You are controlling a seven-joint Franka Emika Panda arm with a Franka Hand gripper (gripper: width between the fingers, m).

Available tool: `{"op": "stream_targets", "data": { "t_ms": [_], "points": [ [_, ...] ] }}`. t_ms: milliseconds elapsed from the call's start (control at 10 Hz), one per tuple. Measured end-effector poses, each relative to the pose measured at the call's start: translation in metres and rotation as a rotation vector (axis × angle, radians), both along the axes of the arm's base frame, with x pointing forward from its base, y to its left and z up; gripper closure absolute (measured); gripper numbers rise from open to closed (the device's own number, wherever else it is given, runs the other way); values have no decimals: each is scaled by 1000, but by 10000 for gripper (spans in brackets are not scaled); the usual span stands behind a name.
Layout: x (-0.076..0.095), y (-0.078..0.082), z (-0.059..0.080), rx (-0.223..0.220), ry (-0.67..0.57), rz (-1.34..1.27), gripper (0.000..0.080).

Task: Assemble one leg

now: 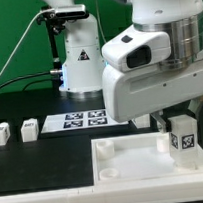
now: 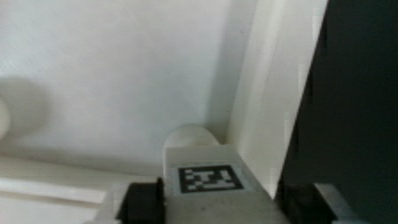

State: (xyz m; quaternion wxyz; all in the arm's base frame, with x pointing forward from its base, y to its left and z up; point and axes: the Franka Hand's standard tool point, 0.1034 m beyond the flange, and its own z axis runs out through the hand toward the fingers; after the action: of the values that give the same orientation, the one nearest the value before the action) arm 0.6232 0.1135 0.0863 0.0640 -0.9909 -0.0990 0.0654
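The leg [image 1: 183, 139] stands upright in the corner of the white panel [image 1: 116, 168] on the exterior view's right, its marker tag facing the camera, with the claw [image 1: 181, 130] straddling it from above.

The black desk [image 1: 34, 156] carries everything. Over it, the arm's bulky white wrist housing [image 1: 145, 55] fills the upper right of the exterior view and hides what lies behind it, while the arm's base [image 1: 81, 61] stands further back. The panel lies at the front edge, with a round raised socket [image 1: 100, 147] at its nearer corner. Behind it lies the marker board [image 1: 86, 119]. Two spare legs [image 1: 2, 134] [image 1: 30, 128] sit well apart from the panel, toward the exterior view's left.

The wrist view alone shows the fit. The leg [image 2: 203, 150] sits tucked into the recess corner, just beside the panel's raised rim [image 2: 267, 80], and the dark desk [image 2: 356, 80] lies past that rim. The claw [image 2: 233, 204] is closed on the leg. One of its pads [image 2: 143, 205] sits on each side of the leg, so the leg is clamped.
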Motion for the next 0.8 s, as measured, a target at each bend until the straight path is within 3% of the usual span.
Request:
{"op": "stream_targets", "data": {
  "t_ms": [400, 800],
  "points": [
    [1, 7, 0, -59, 41, -682, 505],
    [1, 19, -3, -118, 109, -1182, 505]
  ]
}}
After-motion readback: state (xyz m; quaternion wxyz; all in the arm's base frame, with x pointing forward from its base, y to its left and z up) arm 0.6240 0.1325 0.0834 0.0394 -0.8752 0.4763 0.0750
